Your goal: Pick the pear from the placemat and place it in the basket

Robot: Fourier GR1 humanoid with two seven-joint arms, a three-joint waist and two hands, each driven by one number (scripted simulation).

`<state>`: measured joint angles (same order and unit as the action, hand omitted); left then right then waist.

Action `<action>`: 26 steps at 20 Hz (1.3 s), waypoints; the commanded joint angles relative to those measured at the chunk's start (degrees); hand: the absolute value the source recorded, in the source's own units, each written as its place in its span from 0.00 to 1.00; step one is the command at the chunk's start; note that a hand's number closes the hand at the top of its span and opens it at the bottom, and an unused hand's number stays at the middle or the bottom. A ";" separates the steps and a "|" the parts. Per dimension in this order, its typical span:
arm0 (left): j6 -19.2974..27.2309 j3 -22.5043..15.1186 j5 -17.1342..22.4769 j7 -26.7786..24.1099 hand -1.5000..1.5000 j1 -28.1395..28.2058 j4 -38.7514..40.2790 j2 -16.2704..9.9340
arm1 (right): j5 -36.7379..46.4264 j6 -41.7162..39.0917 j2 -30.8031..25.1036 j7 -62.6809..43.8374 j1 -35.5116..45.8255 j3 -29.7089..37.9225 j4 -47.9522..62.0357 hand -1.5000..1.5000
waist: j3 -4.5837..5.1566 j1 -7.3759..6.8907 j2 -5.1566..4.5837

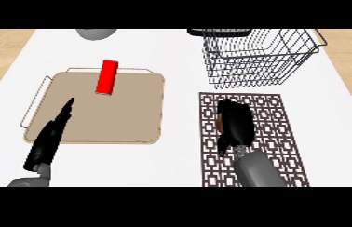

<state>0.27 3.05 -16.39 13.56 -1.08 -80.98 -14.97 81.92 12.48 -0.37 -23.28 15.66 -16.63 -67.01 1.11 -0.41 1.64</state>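
Observation:
A brown patterned placemat (pixel 271 128) lies at the lower right of the white counter. My right hand (pixel 237 123) rests on it with fingers curled round the pear (pixel 219 122), of which only a brownish sliver shows at the hand's left edge. Beyond the placemat, at the upper right, stands the black wire basket (pixel 261 58), with nothing visible inside. My left hand (pixel 51 137) lies open over the tan tray, fingers straight and pointing away, holding nothing.
A tan tray (pixel 131 110) with thin wire handles sits at the left; a red can (pixel 106 76) lies on its far edge. A grey bowl (pixel 96 33) and a dark object (pixel 220 33) show at the counter's far edge.

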 commanded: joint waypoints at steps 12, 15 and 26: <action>0.40 -0.67 -0.94 0.22 0.50 1.87 -0.76 1.39 | -9.98 2.52 -13.68 9.25 -3.34 7.87 1.76 1.00 | -1.24 0.75 -1.74; 0.12 2.13 0.14 -0.92 0.50 0.95 0.62 -0.80 | -21.31 -4.72 -22.46 17.06 -2.20 16.99 0.81 1.00 | -1.20 1.57 -1.82; 1.25 0.14 -1.75 -0.25 0.50 0.61 0.07 1.85 | -35.61 -10.82 -35.96 26.75 2.97 31.51 -9.42 1.00 | -1.07 0.96 -1.40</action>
<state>-0.20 4.32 -16.54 13.15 -0.57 -80.84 -14.77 49.80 4.53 -33.41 3.81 16.89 11.49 -70.79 -0.04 0.58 0.29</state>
